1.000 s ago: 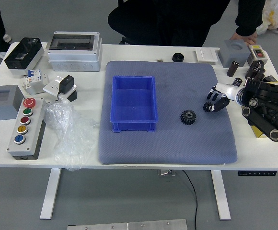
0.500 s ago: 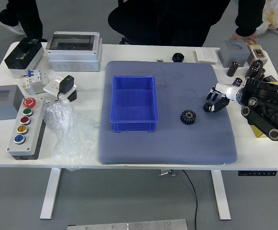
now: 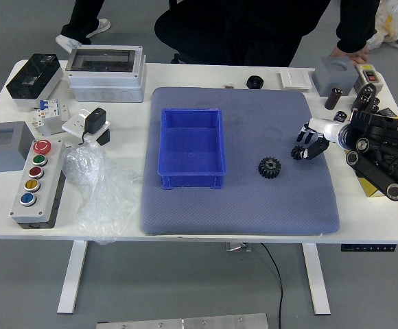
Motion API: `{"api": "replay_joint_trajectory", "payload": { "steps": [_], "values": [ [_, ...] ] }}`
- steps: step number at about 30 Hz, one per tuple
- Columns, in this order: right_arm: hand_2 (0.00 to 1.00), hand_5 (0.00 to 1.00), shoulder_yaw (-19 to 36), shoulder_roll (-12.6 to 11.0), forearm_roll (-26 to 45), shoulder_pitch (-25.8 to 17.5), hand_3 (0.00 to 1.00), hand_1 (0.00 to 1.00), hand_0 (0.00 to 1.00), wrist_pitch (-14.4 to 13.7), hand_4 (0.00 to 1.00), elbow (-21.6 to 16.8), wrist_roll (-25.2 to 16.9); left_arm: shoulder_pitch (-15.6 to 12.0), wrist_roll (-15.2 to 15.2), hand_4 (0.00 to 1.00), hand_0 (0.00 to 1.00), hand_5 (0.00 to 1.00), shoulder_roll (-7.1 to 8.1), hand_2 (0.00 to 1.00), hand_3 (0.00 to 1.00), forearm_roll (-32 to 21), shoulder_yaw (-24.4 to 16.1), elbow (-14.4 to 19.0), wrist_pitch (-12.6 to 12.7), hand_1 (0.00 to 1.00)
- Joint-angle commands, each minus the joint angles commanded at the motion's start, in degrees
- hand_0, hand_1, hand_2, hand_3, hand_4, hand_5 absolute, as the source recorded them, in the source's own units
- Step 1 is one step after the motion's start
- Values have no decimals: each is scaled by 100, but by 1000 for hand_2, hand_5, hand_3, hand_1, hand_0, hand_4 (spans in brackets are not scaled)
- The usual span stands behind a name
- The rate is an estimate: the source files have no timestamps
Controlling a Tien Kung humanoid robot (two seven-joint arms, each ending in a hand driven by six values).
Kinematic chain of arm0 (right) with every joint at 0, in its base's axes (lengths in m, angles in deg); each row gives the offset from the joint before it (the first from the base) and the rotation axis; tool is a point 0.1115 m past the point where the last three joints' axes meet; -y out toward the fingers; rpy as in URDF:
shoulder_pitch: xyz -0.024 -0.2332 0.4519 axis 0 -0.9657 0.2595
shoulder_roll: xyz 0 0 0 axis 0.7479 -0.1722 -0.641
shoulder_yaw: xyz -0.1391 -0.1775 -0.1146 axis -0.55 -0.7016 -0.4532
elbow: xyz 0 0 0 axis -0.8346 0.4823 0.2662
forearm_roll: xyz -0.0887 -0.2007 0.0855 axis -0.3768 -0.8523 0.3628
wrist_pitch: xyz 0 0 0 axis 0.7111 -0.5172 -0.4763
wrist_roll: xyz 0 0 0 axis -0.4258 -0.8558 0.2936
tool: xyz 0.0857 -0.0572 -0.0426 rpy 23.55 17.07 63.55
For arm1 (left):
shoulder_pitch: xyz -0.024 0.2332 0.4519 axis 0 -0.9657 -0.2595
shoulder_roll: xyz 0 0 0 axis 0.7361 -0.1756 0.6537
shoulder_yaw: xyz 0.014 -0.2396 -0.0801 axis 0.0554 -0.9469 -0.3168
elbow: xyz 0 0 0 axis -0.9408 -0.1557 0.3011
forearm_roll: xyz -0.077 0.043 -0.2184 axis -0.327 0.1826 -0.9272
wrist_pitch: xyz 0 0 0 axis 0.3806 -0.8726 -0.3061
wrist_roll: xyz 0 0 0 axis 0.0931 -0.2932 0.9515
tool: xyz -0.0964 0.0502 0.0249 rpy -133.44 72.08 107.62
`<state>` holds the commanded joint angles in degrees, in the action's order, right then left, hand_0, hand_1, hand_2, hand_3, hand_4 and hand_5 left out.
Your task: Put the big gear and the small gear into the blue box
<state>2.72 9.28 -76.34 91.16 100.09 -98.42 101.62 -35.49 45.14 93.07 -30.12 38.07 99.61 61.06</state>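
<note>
A grey floor surrounds a white table [image 3: 0, 212], where a blue-grey textured mat [image 3: 240, 212] lies under the working area. At the left are a grey control box with coloured push buttons [image 3: 38, 181] and a crumpled clear plastic bag [image 3: 103, 192].

Next comes the open blue plastic box [image 3: 192, 147], on the mat with neither gear in it — so, as far as shows, none of the placing is done and both gears are left to go in. The big black toothed gear [image 3: 269, 167] lies flat to the right of the box, untouched.

Farther right is the small black gear [image 3: 297, 153], at the fingertips of the robot's right hand [image 3: 304, 146]. That hand is partly open, its fingers bent and the thumb apart from them; it seems to be at the gear's edge, and no firm hold shows — closing on it looks like the step in hand. Beyond, a person's hand [image 3: 350, 55] rests at the table's far edge, beside a grey box [image 3: 335, 75].
</note>
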Motion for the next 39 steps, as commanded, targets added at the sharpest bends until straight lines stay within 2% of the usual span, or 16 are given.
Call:
{"api": "replay_joint_trajectory", "payload": {
  "steps": [28, 35, 36, 39],
  "values": [
    [760, 207, 66, 148, -25, -114, 733, 567, 595, -4, 676, 43, 42, -9, 2, 594, 859, 371, -9, 827, 777, -1, 26, -1, -3, 827],
    [759, 207, 72, 196, -115, -186, 733, 566, 595, -133, 676, 64, 63, -14, 4, 594, 859, 371, -13, 827, 775, -2, 39, -4, 5, 826],
    [642, 197, 74, 205, -151, -196, 651, 476, 496, -172, 659, 64, 63, -13, 5, 594, 859, 371, -14, 827, 776, -1, 39, -4, 5, 826],
    [642, 197, 84, 223, -240, -216, 651, 476, 496, -265, 659, 65, 60, -9, 6, 594, 859, 371, -17, 827, 776, 5, 35, -4, 4, 826]
  ]
}}
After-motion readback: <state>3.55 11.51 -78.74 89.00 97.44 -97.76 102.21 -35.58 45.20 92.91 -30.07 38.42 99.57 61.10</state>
